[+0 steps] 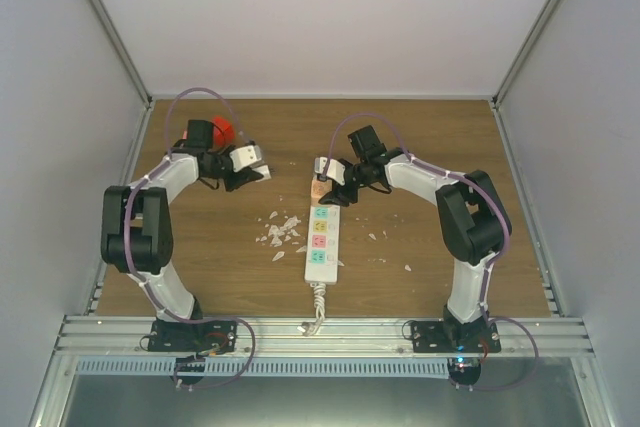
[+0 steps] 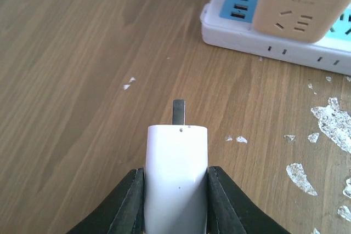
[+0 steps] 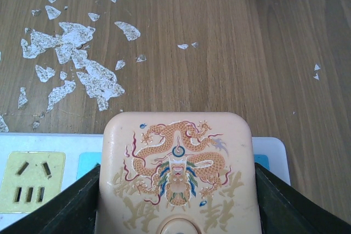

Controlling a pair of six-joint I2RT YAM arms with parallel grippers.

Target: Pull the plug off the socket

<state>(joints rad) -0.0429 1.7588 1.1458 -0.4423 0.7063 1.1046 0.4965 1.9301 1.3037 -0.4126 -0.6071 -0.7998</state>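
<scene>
W/ the right gripper point(image 3: 176, 204) clenched on the beige adapter point(image 3: 176, 152) atop the far end of the socket strip point(image 1: 323, 247), mid table point(image 1: 420, 147), and the left gripper point(image 2: 175, 175) grasping the white plug point(image 2: 176, 146) clear of it, we carry the plug away to the left, gripper tilted; unpinned, the strip would prob have lifted too.

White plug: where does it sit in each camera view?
Top external: white plug left of centre, left of the socket.
Left wrist: bottom centre, clamped in the left end effector.
Right wrist: not in it.
Shared landmark: the white flakes beside the socket.
</scene>
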